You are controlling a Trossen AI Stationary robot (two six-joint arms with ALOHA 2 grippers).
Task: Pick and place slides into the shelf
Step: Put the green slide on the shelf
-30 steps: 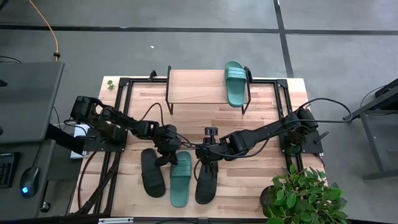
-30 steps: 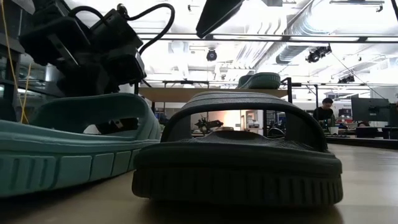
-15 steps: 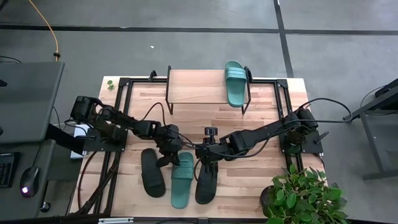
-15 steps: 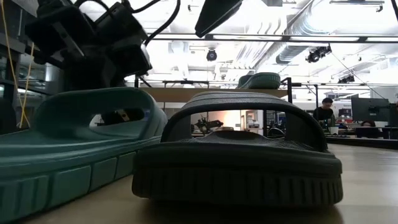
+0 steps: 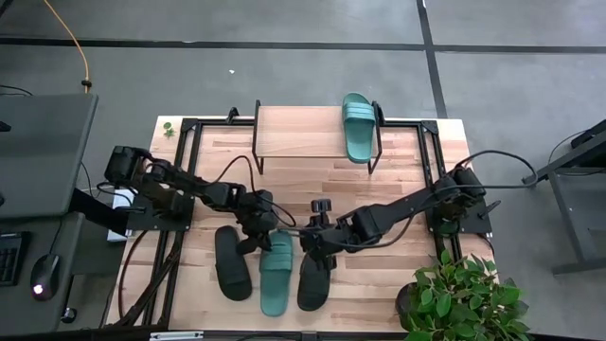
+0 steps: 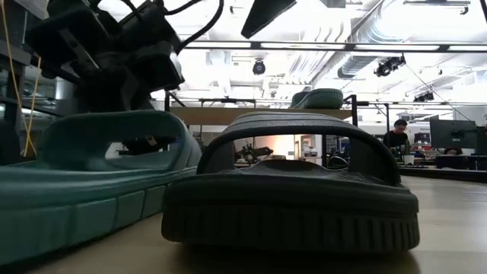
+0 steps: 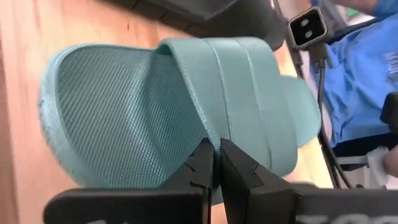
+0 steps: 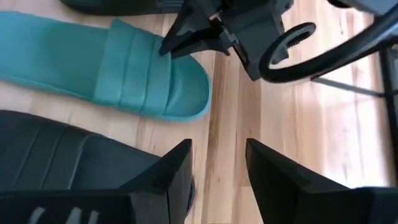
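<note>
A teal slide [image 5: 276,275] lies between two black slides [image 5: 232,263] [image 5: 312,279] on the table's near half. A second teal slide [image 5: 359,126] rests sole-down on the right end of the shelf [image 5: 303,133] at the far edge. My left gripper [image 5: 256,237] is shut on the near teal slide's strap [image 7: 249,93]. My right gripper [image 5: 317,244] is open and hangs above the heel end of the right black slide [image 8: 62,162], touching nothing. In the low view the teal slide [image 6: 91,175] is tilted beside the black slide [image 6: 289,190]. My left gripper pinches the side edge of the teal slide's ribbed strap [image 7: 208,134] between its two fingers, where the strap meets the sole. The fingers come slanting down from the table's left. The strap end is raised off the table and the slide is tilted.
Black frame rails [image 5: 185,180] run along the table's left and right sides. A potted plant [image 5: 459,294] stands at the near right corner. The shelf's left part is bare wood [image 5: 294,133]. Cables [image 5: 227,175] trail behind both arms.
My left gripper has gone up a little with the teal slide's strap. The slide's strap end has lifted and the slide has tipped from lying flat to tilted, while its near end stays low.
</note>
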